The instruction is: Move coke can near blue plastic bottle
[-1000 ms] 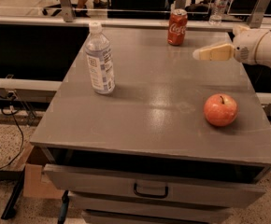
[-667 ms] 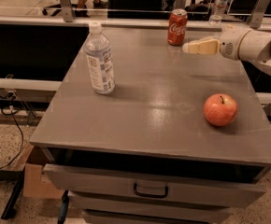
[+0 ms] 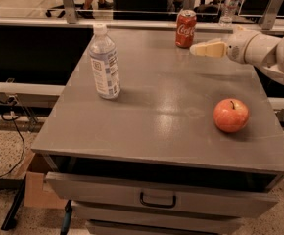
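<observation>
Your hand (image 3: 196, 49), cream-coloured on the end of the white arm (image 3: 264, 50), comes in from the right edge and hovers low over the far right of the grey tabletop (image 3: 156, 106). It points left, its tip just beside the lower right side of the small red aluminium coke can (image 3: 186, 28). You cannot tell whether it touches the can, and how far open the hand is cannot be told from here either; nothing shows as held.

The coke can stands upright near the tabletop's far edge, right of centre. The tall clear blue plastic bottle (image 3: 105, 65), white cap and blue-and-white label, stands upright on the left side, well apart from the can and nearer the camera.

On the right, closer to the front edge, you have a round red-orange apple (image 3: 230, 115) resting on the tabletop, stem up, apart from the hand. Below the front edge, a grey drawer (image 3: 156, 197) with a dark handle sits slightly pulled out. Beyond the tabletop, a smaller clear bottle (image 3: 231, 4) stands in the background.
</observation>
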You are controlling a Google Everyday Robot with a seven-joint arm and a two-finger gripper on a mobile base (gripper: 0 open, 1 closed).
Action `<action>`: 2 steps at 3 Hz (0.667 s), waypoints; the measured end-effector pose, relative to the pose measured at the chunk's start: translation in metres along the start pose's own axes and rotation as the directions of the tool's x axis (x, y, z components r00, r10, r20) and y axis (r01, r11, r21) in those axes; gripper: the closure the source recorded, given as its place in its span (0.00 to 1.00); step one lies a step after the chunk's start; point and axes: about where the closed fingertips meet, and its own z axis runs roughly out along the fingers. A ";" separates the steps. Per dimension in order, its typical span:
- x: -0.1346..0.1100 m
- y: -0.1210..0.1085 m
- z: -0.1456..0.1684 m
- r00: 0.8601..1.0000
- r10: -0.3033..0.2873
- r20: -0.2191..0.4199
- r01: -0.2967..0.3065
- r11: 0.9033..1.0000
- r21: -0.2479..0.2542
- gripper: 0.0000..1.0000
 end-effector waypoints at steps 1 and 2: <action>0.004 -0.009 0.022 1.000 -0.013 0.016 0.013 1.000 0.027 0.00; 0.006 -0.012 0.047 1.000 -0.001 0.008 0.001 1.000 0.031 0.00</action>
